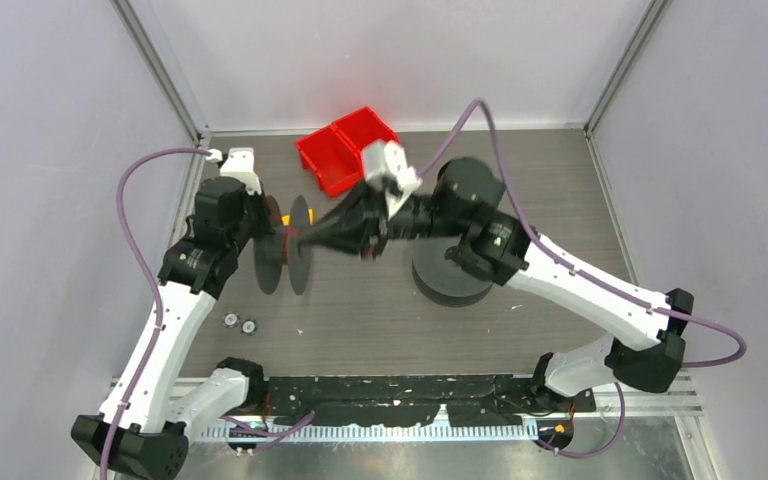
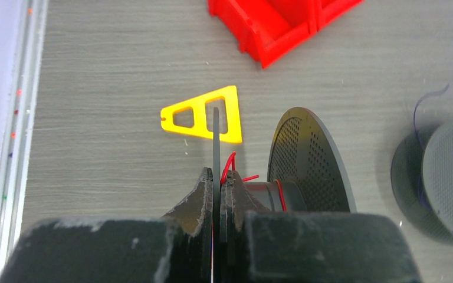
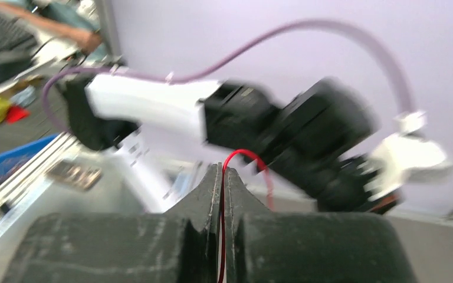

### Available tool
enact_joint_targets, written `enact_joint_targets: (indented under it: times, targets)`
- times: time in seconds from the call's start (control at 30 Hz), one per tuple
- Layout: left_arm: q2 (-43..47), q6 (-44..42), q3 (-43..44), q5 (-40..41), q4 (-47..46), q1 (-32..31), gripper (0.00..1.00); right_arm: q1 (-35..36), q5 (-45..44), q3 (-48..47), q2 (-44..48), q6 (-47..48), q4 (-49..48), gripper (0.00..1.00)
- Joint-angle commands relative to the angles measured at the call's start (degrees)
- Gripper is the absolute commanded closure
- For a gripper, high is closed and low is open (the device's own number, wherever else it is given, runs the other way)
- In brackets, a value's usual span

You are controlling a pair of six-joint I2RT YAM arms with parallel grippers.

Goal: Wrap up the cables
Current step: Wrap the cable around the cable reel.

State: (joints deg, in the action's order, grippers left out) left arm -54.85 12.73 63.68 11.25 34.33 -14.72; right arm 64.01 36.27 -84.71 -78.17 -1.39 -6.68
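Two grippers closed at one upright reel. Far left: left gripper [image 2: 216, 177], clenched on the thin near flange of a dark grey spool [image 2: 309, 159] held on edge above the table [image 2: 106, 71]. Just beyond: yellow triangular piece [image 2: 203, 115], flat on the wood. Centre: red cable [image 2: 231, 164], looped out at the hub beside the left fingertips. Next right: right gripper [image 3: 222, 174], pinched tight on the red cable, caught between its fingers. Behind: red bins [image 1: 345, 150]. Further right: larger spool [image 1: 445, 285], flat under the right arm.
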Motion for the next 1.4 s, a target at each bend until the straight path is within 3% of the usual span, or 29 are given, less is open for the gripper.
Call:
enact_joint_targets:
  times: [0.0,0.1,0.27,0.4,0.57,0.73,0.9,1.13,1.27,1.37]
  targets:
    - [2.09,-4.23,-2.24,-5.65,-2.86,-1.70,1.00,-8.22,1.26,-9.34,-4.53,-7.42,-4.76,0.95]
    - [3.19,-5.66,-4.20,-9.97,-3.24,-2.07,1.00,-15.13,2.27,-15.25,-9.66,-11.29,-6.53,0.95]
    - [3.95,-6.26,-3.06,-20.12,1.18,-2.07,1.00,-23.72,4.56,-16.09,-16.06,-18.24,-9.60,0.95]
    - [5.44,-0.34,1.22,-25.60,6.91,0.67,1.00,-30.13,5.84,-8.97,-17.85,-17.27,-11.05,0.95]
    - [10.56,10.29,2.55,-33.34,1.38,7.49,1.00,-34.03,8.59,4.90,-17.30,-15.05,-13.36,0.94]
    - [12.65,23.12,1.27,-38.37,-8.40,11.74,1.00,-31.58,11.07,22.21,-13.77,-19.99,-26.77,0.95]
    - [15.19,36.75,-5.44,-35.56,-22.78,14.45,1.00,-25.10,6.27,30.50,-7.87,-18.66,-28.24,0.95]
    - [16.78,40.94,-6.48,-19.33,-21.38,14.46,1.00,-14.09,-7.72,35.90,0.41,-11.34,-23.23,0.95]
    - [15.10,38.06,-5.81,-15.44,-19.29,14.46,1.00,-6.72,-13.75,30.89,1.72,-3.91,-13.02,0.95]
    - [12.72,33.30,-6.08,-14.34,-18.73,13.69,1.00,-5.55,-15.00,25.14,-0.31,-1.77,-9.31,0.94]
